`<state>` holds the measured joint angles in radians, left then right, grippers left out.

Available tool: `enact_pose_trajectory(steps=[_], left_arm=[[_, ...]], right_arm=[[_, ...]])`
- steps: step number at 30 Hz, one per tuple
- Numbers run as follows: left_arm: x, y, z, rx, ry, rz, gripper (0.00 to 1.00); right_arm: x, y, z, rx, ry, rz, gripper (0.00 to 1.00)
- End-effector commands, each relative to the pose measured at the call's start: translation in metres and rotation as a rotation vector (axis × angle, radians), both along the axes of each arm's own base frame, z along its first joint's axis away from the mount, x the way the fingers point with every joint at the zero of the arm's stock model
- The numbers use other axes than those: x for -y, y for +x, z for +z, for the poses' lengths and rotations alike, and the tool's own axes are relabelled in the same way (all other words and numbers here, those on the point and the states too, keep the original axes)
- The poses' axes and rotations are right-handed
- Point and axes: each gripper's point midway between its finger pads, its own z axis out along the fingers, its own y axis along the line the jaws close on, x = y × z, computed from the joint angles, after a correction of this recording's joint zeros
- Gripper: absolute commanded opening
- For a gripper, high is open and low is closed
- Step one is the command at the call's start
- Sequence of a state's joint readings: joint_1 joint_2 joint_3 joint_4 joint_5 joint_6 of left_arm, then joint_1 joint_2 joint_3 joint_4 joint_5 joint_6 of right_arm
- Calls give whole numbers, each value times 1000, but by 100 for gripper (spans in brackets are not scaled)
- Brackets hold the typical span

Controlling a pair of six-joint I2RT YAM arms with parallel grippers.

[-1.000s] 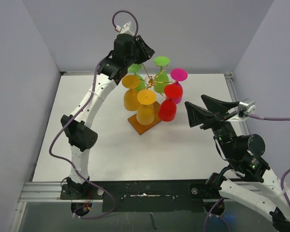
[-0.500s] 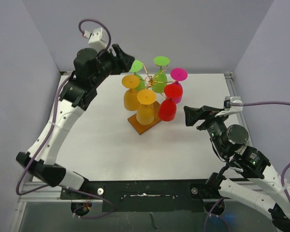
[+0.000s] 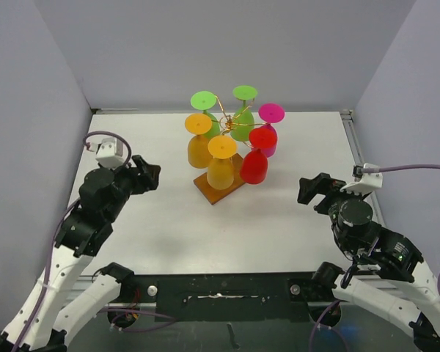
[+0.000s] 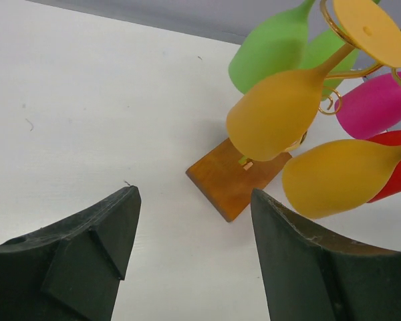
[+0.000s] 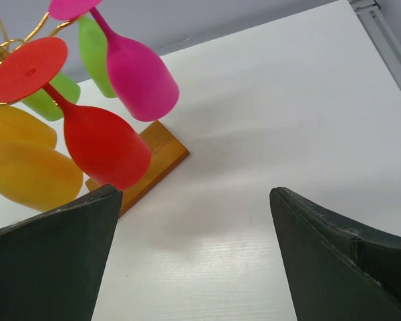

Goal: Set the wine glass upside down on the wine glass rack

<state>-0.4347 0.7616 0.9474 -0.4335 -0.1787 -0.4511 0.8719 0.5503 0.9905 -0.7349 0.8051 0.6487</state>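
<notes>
The wine glass rack [image 3: 228, 125] is gold wire on a brown wooden base [image 3: 214, 192] at the table's middle back. Several coloured wine glasses hang upside down on it: two green [image 3: 204, 100], two orange [image 3: 221, 170], a pink [image 3: 271, 113] and a red [image 3: 254, 167]. My left gripper [image 3: 150, 176] is open and empty, well above the table left of the rack. In the left wrist view its fingers [image 4: 107, 227] frame the base [image 4: 230, 177] and an orange glass [image 4: 277, 120]. My right gripper [image 3: 314, 189] is open and empty to the right, facing the red glass [image 5: 103, 144] and the pink glass [image 5: 137, 73].
Grey walls enclose the white table [image 3: 169, 227] on the left, back and right. A metal rail [image 3: 220, 282] runs along the near edge by both arm bases. Cables loop off each wrist.
My left arm has let go at the rack's back left, opened, and swung down and back to the near left. My right arm has drawn back and lowered. The glasses stay hanging.
</notes>
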Motion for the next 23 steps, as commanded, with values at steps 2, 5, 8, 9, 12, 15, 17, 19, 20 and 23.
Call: enact_pose_trajectory(steps=[2, 5, 8, 9, 12, 15, 17, 19, 20, 23], left_arm=[[-39, -27, 17, 110, -3, 122, 65], [-53, -40, 32, 170, 5, 157, 65], [-61, -49, 51, 230, 28, 160, 65], [-64, -51, 55, 239, 33, 167, 65], [-71, -58, 67, 270, 38, 187, 65], [-74, -63, 77, 299, 29, 189, 65], [-73, -64, 81, 313, 21, 181, 65], [-71, -64, 81, 312, 20, 176, 65], [-71, -63, 81, 310, 19, 175, 65], [-69, -61, 79, 301, 17, 171, 65]], right_arm=[[33, -8, 22, 35, -5, -114, 98], [42, -13, 37, 79, -9, -109, 98], [50, -21, 53, 154, -4, -77, 98], [53, -23, 60, 182, 12, -71, 98], [59, -29, 70, 230, 40, -58, 98], [63, -34, 75, 258, 60, -48, 98], [63, -35, 76, 266, 62, -43, 98], [64, -35, 76, 265, 62, -44, 98], [64, -35, 75, 263, 61, -47, 98], [64, -33, 73, 248, 58, -67, 98]])
